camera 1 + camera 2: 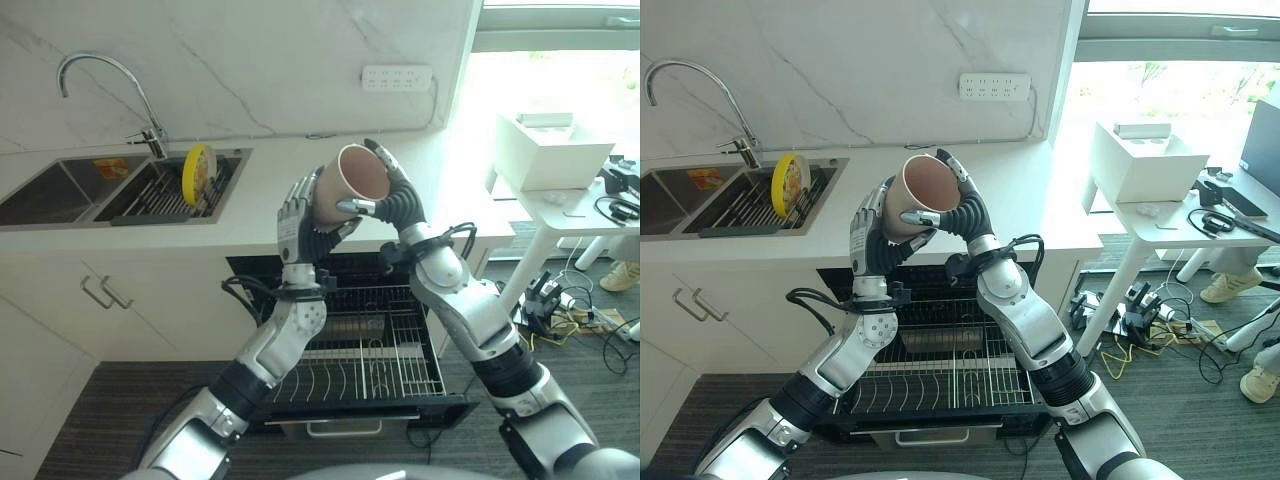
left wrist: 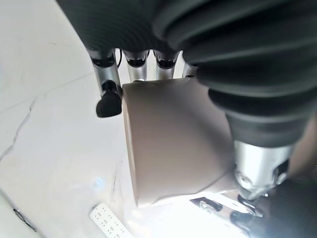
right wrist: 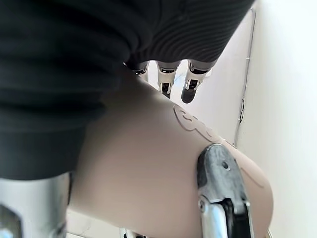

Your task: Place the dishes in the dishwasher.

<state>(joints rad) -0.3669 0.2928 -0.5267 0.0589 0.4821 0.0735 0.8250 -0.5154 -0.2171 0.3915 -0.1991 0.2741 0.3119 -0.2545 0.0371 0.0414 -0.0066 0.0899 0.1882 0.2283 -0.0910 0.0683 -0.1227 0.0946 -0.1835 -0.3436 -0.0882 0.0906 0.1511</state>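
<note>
Beige cup [image 1: 352,182] hangs above the open dishwasher rack [image 1: 372,366], gripped by the left hand [image 1: 300,222], the right hand [image 1: 398,203] just closing around it, mouth tipped sideways, rack straight below.

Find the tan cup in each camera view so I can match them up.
Left eye view: cup at centre, held up in the left hand, above the open dishwasher.
Right eye view: cup left of centre, same pose.
Left wrist view: cup at centre, close up.
Right wrist view: cup across the lower middle.
Shared landmark: white wall socket strip, also in the left wrist view.
</note>
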